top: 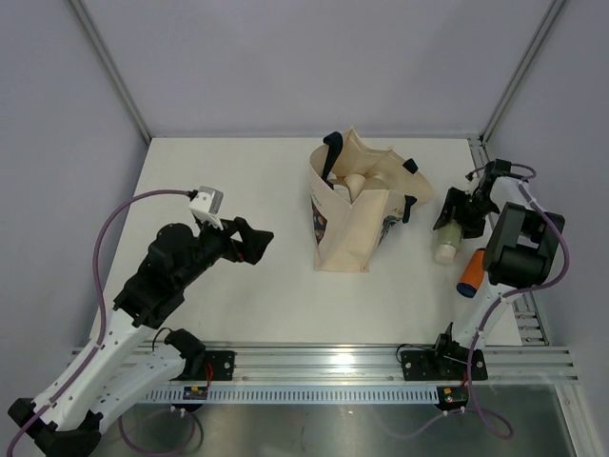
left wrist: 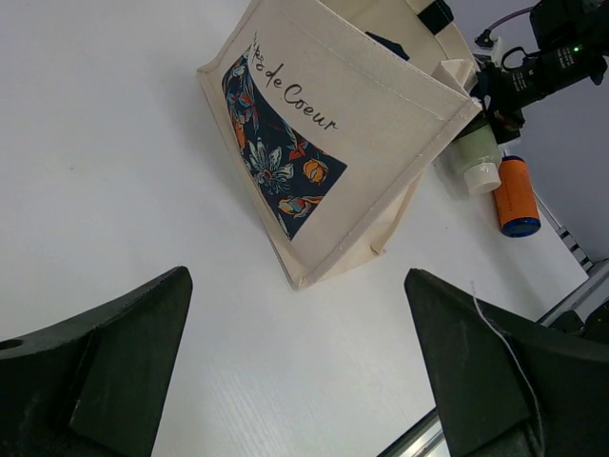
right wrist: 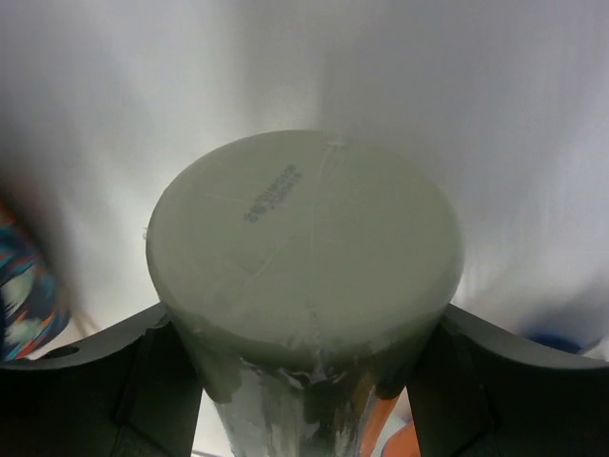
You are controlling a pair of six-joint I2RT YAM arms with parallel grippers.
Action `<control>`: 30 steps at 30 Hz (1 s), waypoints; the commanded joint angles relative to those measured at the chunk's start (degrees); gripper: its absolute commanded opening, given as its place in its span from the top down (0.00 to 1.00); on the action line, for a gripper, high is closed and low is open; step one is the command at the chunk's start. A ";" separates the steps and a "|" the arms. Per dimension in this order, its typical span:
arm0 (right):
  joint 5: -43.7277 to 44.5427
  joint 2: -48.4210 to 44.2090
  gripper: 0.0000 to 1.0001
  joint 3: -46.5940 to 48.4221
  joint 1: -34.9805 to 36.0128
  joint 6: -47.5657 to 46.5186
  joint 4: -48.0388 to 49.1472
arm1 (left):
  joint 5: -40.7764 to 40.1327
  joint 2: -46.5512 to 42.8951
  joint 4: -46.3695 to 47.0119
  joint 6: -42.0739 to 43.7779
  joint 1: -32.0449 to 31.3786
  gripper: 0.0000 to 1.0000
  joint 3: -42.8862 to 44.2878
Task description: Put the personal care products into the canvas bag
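The canvas bag point(top: 354, 224) stands open at the table's centre, its dark floral print showing in the left wrist view point(left wrist: 285, 167). Cream and white bottles point(top: 357, 183) lie inside it. My right gripper point(top: 459, 213) is shut on a pale green bottle point(top: 447, 243) with a white cap, just right of the bag. The bottle's base point(right wrist: 304, 238) fills the right wrist view between my fingers point(right wrist: 143, 362). The bottle also shows in the left wrist view point(left wrist: 474, 152). An orange dark-capped bottle point(top: 469, 273) lies on the table nearby. My left gripper point(top: 257, 243) is open and empty, left of the bag point(left wrist: 297, 286).
The metal rail point(top: 381, 367) runs along the table's near edge. Grey walls close off the back and sides. The right arm's cable point(top: 557, 257) loops near the table's right edge.
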 commanded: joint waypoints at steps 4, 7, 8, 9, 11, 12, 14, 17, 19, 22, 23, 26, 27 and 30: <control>-21.83 -15.84 1.00 -1.54 -1.38 -4.79 0.77 | -1.10 -2.55 1.27 0.80 0.18 0.01 0.06; -28.60 -19.97 1.00 -2.51 -2.44 -5.67 1.91 | -1.01 -3.08 0.39 1.15 0.18 0.01 0.23; -30.12 -21.12 1.00 -3.03 -3.05 -5.93 2.96 | -0.93 -3.43 0.13 1.50 0.18 0.01 0.41; -30.91 -22.52 1.00 -3.04 -3.05 -6.28 3.15 | -1.01 -3.70 0.04 1.59 0.18 0.01 0.41; -33.81 -25.69 1.00 -2.17 -3.05 -6.72 3.23 | -1.19 -4.31 0.13 2.03 0.18 0.01 0.23; -34.87 -26.74 1.00 -1.72 -3.05 -6.81 3.32 | -1.28 -4.49 0.21 2.12 0.18 0.01 0.23; -38.03 -29.65 1.00 0.03 -3.05 -5.24 4.72 | -1.19 -4.58 0.48 2.20 0.18 0.01 0.23; -41.20 -32.11 1.00 4.07 -2.18 -0.84 7.79 | -0.67 -4.49 1.09 2.03 0.18 0.01 0.15; -39.98 -31.51 1.00 7.32 1.67 1.44 8.33 | -0.31 -4.32 2.05 1.94 0.18 0.01 0.06; -34.46 -28.44 1.00 13.56 10.02 4.53 10.79 | 1.00 -4.05 4.25 1.85 0.18 0.01 -0.82; -31.83 -27.38 1.00 16.88 12.39 4.44 11.75 | 1.70 -3.88 4.61 1.68 0.18 0.01 -0.91; -23.56 -20.54 1.00 25.06 20.13 2.43 11.50 | 2.59 -3.44 4.43 0.72 0.18 0.01 -0.82; -22.06 -18.08 1.00 27.35 21.89 0.77 10.54 | 2.59 -3.52 4.26 0.36 0.18 0.01 -0.82; -16.69 -8.77 1.00 34.74 27.96 -7.58 7.90 | 2.50 -4.75 3.64 -0.78 0.18 0.01 -1.35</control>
